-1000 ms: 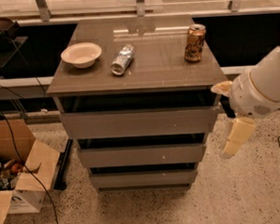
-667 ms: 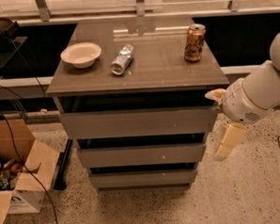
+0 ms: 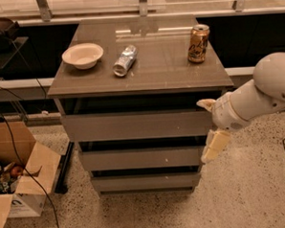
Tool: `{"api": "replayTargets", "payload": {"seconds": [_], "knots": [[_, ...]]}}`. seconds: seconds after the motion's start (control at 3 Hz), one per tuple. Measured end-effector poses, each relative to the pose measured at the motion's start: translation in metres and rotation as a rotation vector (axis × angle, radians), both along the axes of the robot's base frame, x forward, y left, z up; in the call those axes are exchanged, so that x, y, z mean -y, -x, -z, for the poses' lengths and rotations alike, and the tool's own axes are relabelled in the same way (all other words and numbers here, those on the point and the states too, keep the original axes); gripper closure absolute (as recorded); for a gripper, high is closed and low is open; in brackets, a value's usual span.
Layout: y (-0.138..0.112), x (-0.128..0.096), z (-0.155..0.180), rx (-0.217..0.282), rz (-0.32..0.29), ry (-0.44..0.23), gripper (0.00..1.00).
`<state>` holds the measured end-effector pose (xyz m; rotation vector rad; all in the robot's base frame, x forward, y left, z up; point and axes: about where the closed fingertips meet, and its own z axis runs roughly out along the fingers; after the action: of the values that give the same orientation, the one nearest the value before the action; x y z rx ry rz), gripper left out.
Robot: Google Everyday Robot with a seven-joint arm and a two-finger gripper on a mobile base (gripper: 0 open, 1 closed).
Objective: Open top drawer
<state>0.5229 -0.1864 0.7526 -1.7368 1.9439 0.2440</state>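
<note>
You are looking at the cabinet from the front and a little from above. The top drawer (image 3: 133,125) is sitting directly under the front edge of the tabletop (image 3: 164,71). Its plain front is lying in line with the two lower drawer fronts (image 3: 140,158), so it is looking closed. A dark gap is hiding the inside of it.

The gripper (image 3: 205,131) is hanging just below the front right corner of the tabletop, at the right end of the top drawer front. Its fingers are standing wide apart. One finger (image 3: 205,103) is pointing at the upper right end of the front, and the other is reaching down beside the second drawer. You cannot tell if either finger is touching the wood. The arm (image 3: 256,98) is running out of the right side of the picture.

On the tabletop, a bowl (image 3: 82,55) is resting near the left edge. A silver can (image 3: 125,60) is lying on its side beside it, and an orange can (image 3: 198,43) is standing upright near the right edge. A cardboard box (image 3: 21,184) on the floor is being cut off at the left.
</note>
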Motion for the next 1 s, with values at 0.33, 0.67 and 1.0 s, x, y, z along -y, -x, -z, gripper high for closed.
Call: {"api": "replayTargets", "payload": {"seconds": [0.33,0.67,1.0], "knots": [[-0.033,-0.008,0.026,0.017,-0.002,-0.032,0.0],[-0.065,-0.017,0.054,0.004,-0.014,-0.056,0.0],[-0.086,-0.021,0.086,-0.04,-0.014,-0.081,0.0]]}}
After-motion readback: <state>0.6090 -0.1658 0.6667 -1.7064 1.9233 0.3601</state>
